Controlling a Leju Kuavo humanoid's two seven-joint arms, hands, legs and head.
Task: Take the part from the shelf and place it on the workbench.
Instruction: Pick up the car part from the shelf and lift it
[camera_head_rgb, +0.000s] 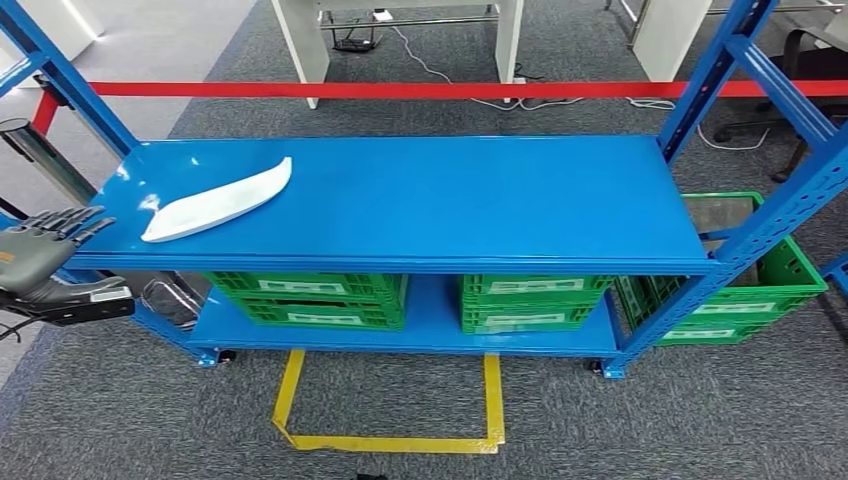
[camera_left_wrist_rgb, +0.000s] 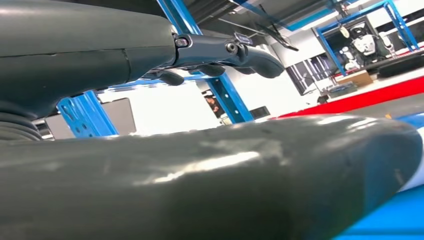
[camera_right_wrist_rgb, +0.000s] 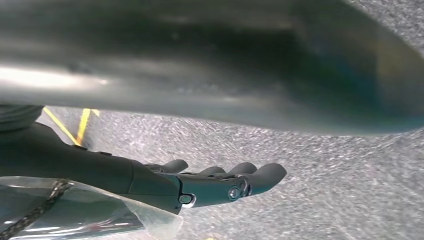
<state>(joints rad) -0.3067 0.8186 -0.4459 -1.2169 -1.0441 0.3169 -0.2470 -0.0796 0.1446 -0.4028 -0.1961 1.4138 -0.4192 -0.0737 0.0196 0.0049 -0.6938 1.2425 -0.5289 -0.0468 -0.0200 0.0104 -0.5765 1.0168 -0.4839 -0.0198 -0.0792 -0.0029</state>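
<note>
Part (camera_head_rgb: 218, 201), white and curved, lies flat on the blue shelf (camera_head_rgb: 450, 200) top, just ahead and right of the left hand (camera_head_rgb: 45, 250), untouched. That hand hovers at the shelf's near left corner, fingers spread, holding nothing. The right hand (camera_right_wrist_rgb: 200, 182) hangs over grey carpet (camera_right_wrist_rgb: 325, 175), fingers extended and empty. Green crates (camera_head_rgb: 310, 298) sit below the shelf top; red tape (camera_head_rgb: 400, 90) runs beyond.
</note>
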